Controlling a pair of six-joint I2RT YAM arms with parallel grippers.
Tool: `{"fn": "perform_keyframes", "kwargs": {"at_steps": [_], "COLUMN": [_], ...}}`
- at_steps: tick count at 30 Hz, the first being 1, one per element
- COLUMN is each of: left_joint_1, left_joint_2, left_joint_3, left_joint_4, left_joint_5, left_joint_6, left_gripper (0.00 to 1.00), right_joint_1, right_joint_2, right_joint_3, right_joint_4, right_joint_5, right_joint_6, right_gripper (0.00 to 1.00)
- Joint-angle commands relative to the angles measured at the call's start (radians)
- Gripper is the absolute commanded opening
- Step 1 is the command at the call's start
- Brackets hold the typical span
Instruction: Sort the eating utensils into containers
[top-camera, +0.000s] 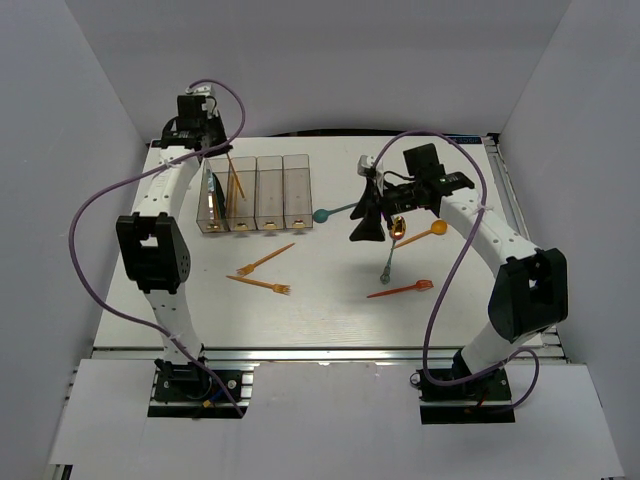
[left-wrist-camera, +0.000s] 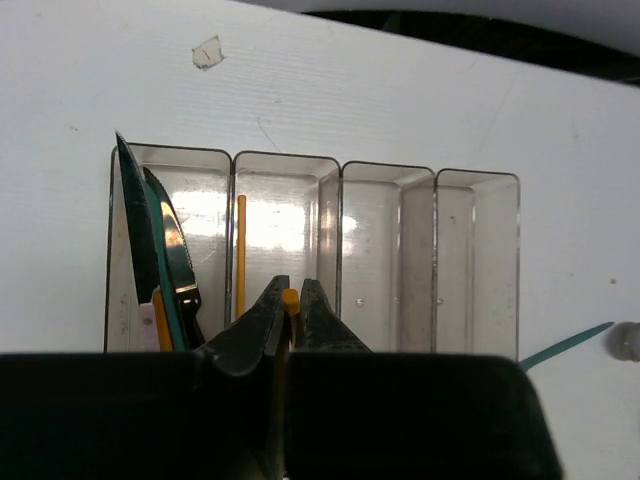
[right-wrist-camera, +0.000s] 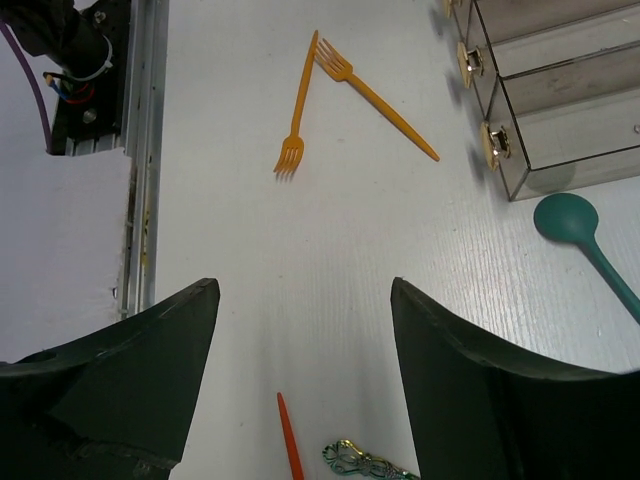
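The containers (top-camera: 256, 193), four clear bins joined in a row, stand at the far left of the table (top-camera: 330, 325). The leftmost bin holds a teal knife (left-wrist-camera: 138, 230) and a black knife (left-wrist-camera: 176, 255), which lean together against its left wall, with small orange and pink ends showing low beside them. In the second bin an orange handle (left-wrist-camera: 241, 255) lies along the left wall. Right above that bin hangs the left gripper (left-wrist-camera: 292, 289), its jaws pinched almost together on an orange utensil (left-wrist-camera: 291, 300), whose long shaft hangs down from the fingertips. In front of the bins, on the open table, an orange fork (top-camera: 265, 259) and a second orange fork (top-camera: 259, 284) lie meeting at one end in a narrow V. A teal spoon (top-camera: 335, 211) lies just right of the last bin, its bowl toward the bin's corner. Near its handle hovers the right gripper (right-wrist-camera: 300, 295), jaws spread wide with only bare table between them. Close around that gripper lie a gold metallic spoon (top-camera: 398, 228) with an ornate green handle, an orange spoon (top-camera: 428, 231), and, nearest the arms' bases, a red fork (top-camera: 401, 289). Purple cables (top-camera: 95, 215) loop from both arms.
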Motion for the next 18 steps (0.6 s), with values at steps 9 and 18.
{"fn": "perform_keyframes", "kwargs": {"at_steps": [9,18], "left_joint_1": [-0.007,-0.007], "left_joint_2": [0.097,0.054], "left_joint_3": [0.07,0.098], "left_joint_4": [-0.091,-0.094], "left_joint_5": [0.022,0.05], "left_joint_6": [0.047,0.008], "left_gripper": [0.17,0.62], "right_joint_1": [-0.042,-0.042], "right_joint_2": [-0.006,-0.006], "right_joint_3": [-0.001,-0.004], "right_joint_4": [0.005,-0.012], "right_joint_5": [-0.026,0.004], "right_joint_6": [-0.019,-0.05], "right_gripper": [0.76,0.76]}}
